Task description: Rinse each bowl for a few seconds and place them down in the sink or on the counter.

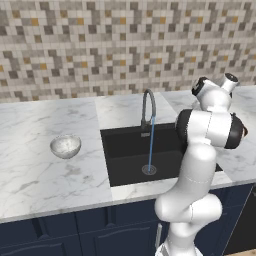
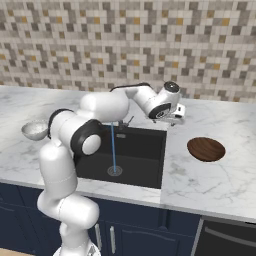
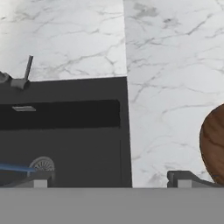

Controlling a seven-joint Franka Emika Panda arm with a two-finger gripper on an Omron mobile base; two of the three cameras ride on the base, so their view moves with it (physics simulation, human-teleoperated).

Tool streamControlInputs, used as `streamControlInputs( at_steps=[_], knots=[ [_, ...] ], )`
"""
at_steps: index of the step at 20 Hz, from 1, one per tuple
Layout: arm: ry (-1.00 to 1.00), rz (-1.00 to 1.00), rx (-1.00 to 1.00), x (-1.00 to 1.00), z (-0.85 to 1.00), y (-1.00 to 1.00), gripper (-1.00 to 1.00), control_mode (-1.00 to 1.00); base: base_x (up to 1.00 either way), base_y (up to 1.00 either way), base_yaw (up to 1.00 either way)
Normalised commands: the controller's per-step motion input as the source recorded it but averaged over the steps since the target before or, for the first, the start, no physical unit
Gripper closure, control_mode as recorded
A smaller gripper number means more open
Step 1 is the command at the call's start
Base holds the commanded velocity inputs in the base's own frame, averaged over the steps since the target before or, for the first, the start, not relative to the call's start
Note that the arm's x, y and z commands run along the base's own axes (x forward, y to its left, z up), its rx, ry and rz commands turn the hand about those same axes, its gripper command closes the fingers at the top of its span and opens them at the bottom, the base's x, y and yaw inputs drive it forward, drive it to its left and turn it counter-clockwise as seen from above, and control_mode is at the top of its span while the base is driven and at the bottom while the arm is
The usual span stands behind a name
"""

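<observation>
**A:** Start close in. What sits nearest the base?

**B:** The front strip of the marble table point(image 1: 45, 185) over the navy cabinets point(image 1: 60, 232). Just behind it is the black sink point(image 1: 125, 172), with a thin stream of water point(image 1: 151, 142) falling from the grey gooseneck faucet point(image 1: 148, 107) onto the round drain point(image 1: 149, 169).

**A:** And the bowls?

**B:** Well apart, one on each side of the sink. The pale speckled bowl point(image 1: 65, 146) stands upright on the table to the left of the basin. The dark brown bowl point(image 2: 206, 149) lies on the table to the right of it, clear of the sink's edge. In the hand view its wooden curve point(image 3: 214, 144) shows at the right border, beside the right finger.

**A:** Where is the hand?

**B:** The gripper point(image 2: 174, 119) hangs above the sink's right rim, toward the back, between the faucet and the brown bowl. It touches neither bowl.

**A:** The fingers?

**B:** Spread wide, with nothing between them. In the hand view one fingertip point(image 3: 37, 178) stands over the basin and the other over the marble.

**A:** Farthest back?

**B:** The table's rear strip behind the faucet, then the beige-grey mosaic wall point(image 1: 100, 45).
</observation>
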Motion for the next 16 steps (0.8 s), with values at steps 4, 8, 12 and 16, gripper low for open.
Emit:
streamControlInputs(
  at_steps=[4,8,12,16],
  knots=[
    [0.13,0.05,-0.14,-0.19,-0.1,-0.23,-1.0,-1.0,0.0,0.0,0.0],
    [0.11,0.07,-0.07,-0.1,-0.1,-0.26,-1.0,-1.0,0.0,0.0,0.0],
    [0.09,0.04,0.0,-0.01,-0.11,-0.28,-1.0,-1.0,0.0,0.0,0.0],
    [0.08,0.02,0.0,-0.01,-0.06,-0.29,-1.0,-1.0,0.0,0.0,0.0]
  ],
)
